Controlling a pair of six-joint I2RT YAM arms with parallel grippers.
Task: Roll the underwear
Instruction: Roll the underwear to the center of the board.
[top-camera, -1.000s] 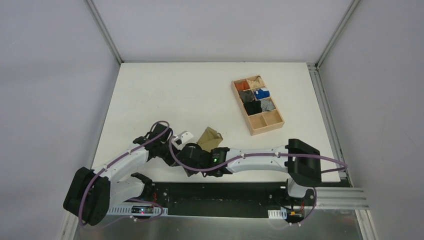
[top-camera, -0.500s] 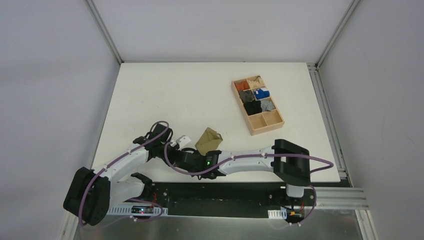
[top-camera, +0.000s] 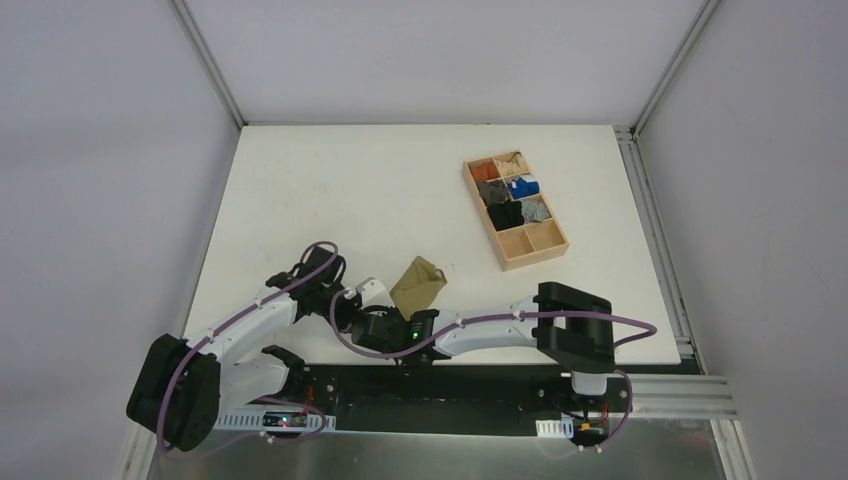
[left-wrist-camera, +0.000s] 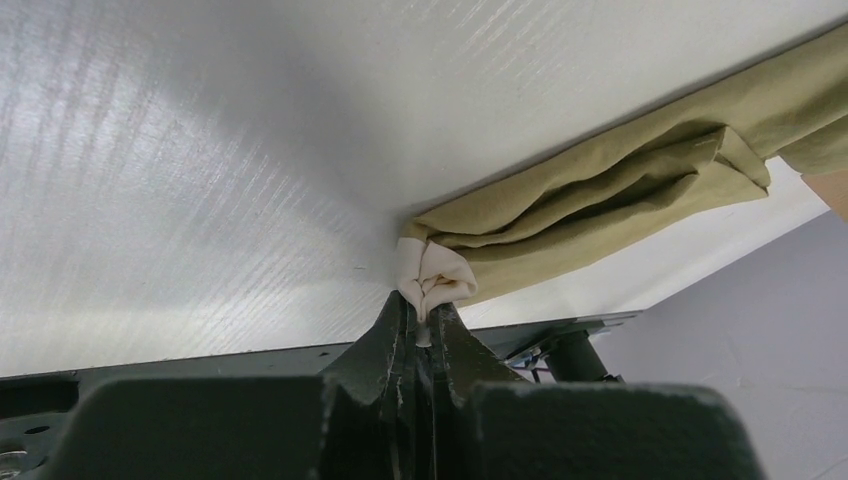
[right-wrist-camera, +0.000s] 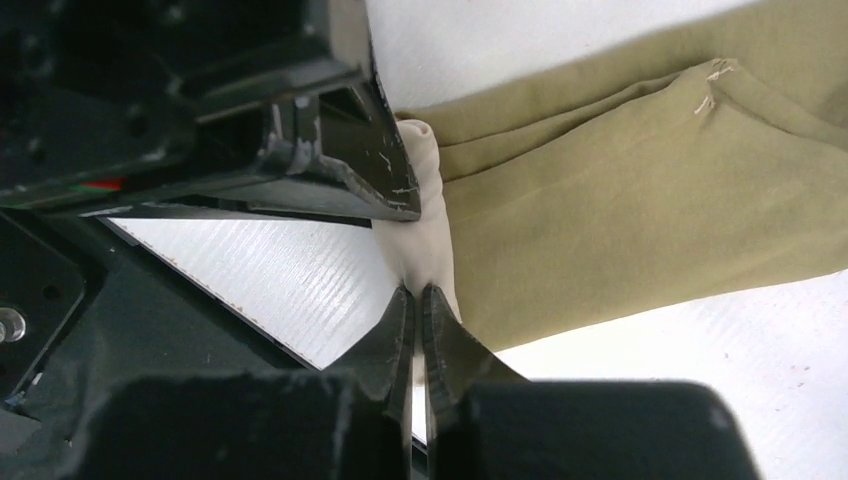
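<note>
The underwear (top-camera: 417, 283) lies bunched near the table's front edge, olive-khaki with a cream waistband (top-camera: 370, 288) at its left end. My left gripper (top-camera: 352, 296) is shut on a pinch of that waistband (left-wrist-camera: 436, 282), and the olive fabric (left-wrist-camera: 620, 185) trails away to the right. Just nearer the front edge, my right gripper (top-camera: 378, 316) is shut on the same cream waistband (right-wrist-camera: 425, 262), a short way from the left gripper (right-wrist-camera: 398, 206). Folded olive cloth (right-wrist-camera: 640, 220) spreads out to the right of both jaws.
A wooden compartment box (top-camera: 533, 262) stands at the back right, with small orange, black, blue and grey bundles (top-camera: 508, 190) inside. The table's front edge and the black base rail (top-camera: 450, 385) run just in front of the grippers.
My right gripper has gone from open to shut on the waistband. The right arm came down toward the table. The left gripper kept its grip and barely moved.
</note>
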